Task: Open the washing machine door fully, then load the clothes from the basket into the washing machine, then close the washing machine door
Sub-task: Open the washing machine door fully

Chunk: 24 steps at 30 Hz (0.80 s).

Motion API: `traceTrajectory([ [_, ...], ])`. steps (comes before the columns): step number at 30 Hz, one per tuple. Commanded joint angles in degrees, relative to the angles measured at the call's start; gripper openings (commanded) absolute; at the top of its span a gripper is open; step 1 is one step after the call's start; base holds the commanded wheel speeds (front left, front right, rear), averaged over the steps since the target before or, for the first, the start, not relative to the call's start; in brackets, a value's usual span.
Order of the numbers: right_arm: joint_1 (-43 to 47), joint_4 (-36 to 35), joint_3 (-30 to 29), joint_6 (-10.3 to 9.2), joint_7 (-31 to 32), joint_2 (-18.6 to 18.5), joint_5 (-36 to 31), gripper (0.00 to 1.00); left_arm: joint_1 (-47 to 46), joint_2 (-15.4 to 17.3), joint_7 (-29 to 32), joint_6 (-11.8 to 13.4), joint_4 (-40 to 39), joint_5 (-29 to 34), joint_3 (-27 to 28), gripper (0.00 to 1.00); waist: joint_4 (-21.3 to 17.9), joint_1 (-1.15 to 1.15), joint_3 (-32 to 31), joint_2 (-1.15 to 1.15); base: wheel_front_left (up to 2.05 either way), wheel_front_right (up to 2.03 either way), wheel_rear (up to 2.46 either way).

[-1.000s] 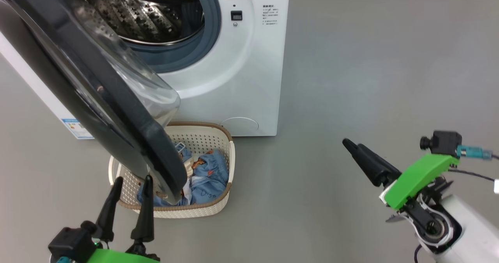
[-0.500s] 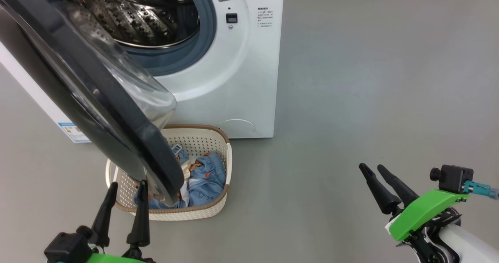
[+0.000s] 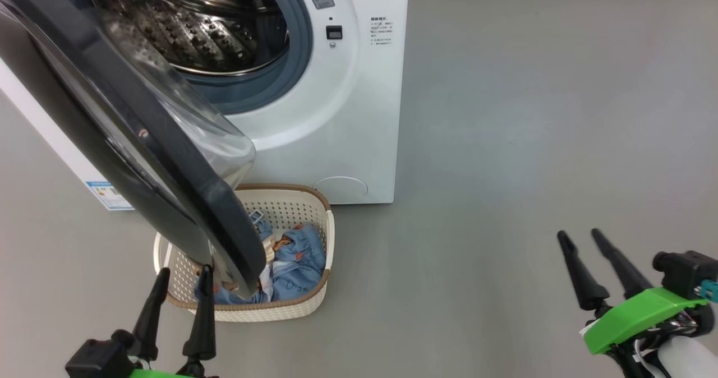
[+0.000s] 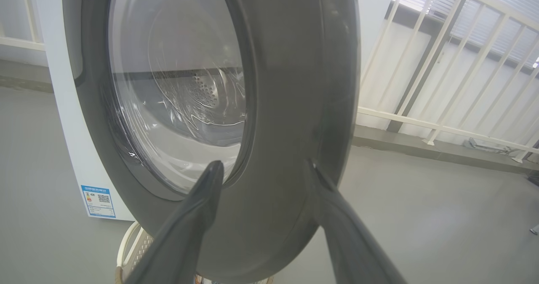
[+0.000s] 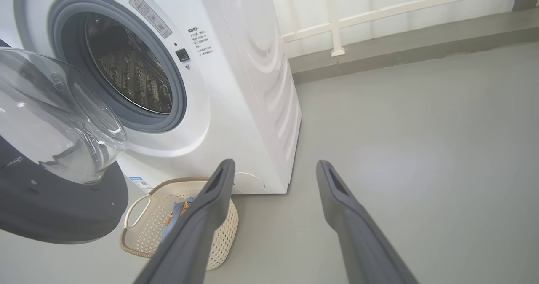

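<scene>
The white washing machine [image 3: 348,114] stands at the top, its steel drum [image 3: 190,24] exposed. The washing machine door [image 3: 168,198], black with a clear glass bowl [image 3: 185,120], swings out towards me and overhangs the basket [image 3: 303,198]. The basket sits on the floor against the machine, with the light blue clothes [image 3: 297,254] inside, partly hidden by the door. My left gripper [image 3: 185,273] is open just below the door's lower edge; in the left wrist view the door [image 4: 286,107] rim lies beyond the left gripper [image 4: 264,166]. My right gripper [image 3: 579,235] is open and empty, far right of the basket [image 5: 168,185].
Bare grey floor [image 3: 533,114] stretches to the right of the machine. A white railing [image 4: 442,65] and low kerb run behind the machine [image 5: 236,86]. A blue label sticker [image 3: 109,196] sits low on the machine's side.
My right gripper has drawn back towards the lower right, its fingers now pointing forward. The left gripper has hardly moved. The door, basket and clothes have not moved.
</scene>
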Motion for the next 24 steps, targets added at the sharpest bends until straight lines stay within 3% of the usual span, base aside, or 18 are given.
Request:
traceTrajectory([
  [1,1.26,-1.84,-1.46,0.32,-0.76,-0.17,-3.02,1.0,-0.69,0.54,-0.36,0.03,-0.8,0.43,1.96,1.0,0.12,0.0,-0.08,0.0,0.0,0.0,0.0],
  [9,6.46,-7.93,-11.77,0.32,-0.76,4.69,-17.8,1.0,-0.68,0.49,-0.36,0.03,-0.95,0.55,1.95,1.0,0.5,0.0,-0.03,0.0,0.0,0.0,0.0],
  [16,9.11,-11.82,-16.91,0.32,-0.76,6.98,-24.36,1.0,-0.9,0.47,-0.36,0.03,-1.09,0.55,2.21,1.0,0.64,0.0,0.29,0.0,0.0,0.0,0.0],
  [24,10.92,-12.81,-20.05,0.32,-0.76,9.34,-26.02,1.0,-0.83,0.37,-0.36,0.03,-1.25,0.48,2.57,1.0,0.49,0.0,0.65,0.0,0.0,0.0,0.0],
])
